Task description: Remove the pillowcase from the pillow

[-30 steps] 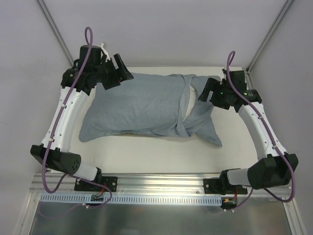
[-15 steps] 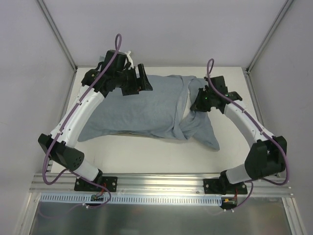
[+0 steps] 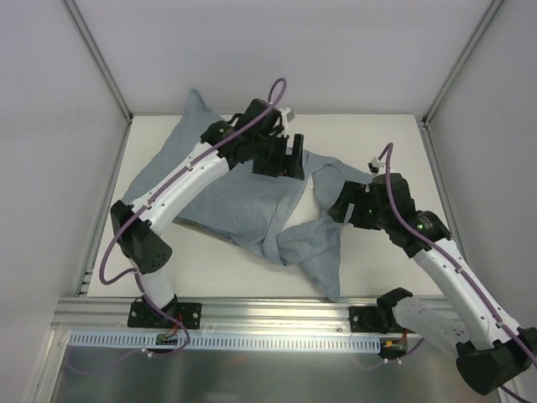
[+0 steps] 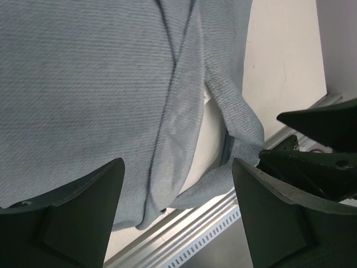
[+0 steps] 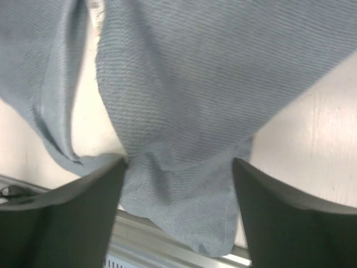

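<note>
pillowcase: big soft blue-grey fabric cover [image 3: 243,197], plain side up, sprawled slantwise over the white table [image 3: 377,143]; one corner pokes up at the far left corner, and the other end trails down to about the middle of the near edge
loose end: twisted into a bunchy fold, with the tail flopped just onto the aluminium rail [image 3: 277,315] along the near edge
pillow: plump off-white cushion [image 4: 207,142], pretty much all inside the cover, only a pale sliver shows through the slit on the cover's right side
left gripper [image 3: 283,164]: hanging over the cover's middle, toward the far edge, fingers spread wide with nothing pinched, just cloth below; can't tell if it's touching
right gripper [image 3: 340,206]: beside the cover's right-hand flap, toward the right edge, fingers well apart, cloth lying across the gap but not clamped as far as I can see
</note>
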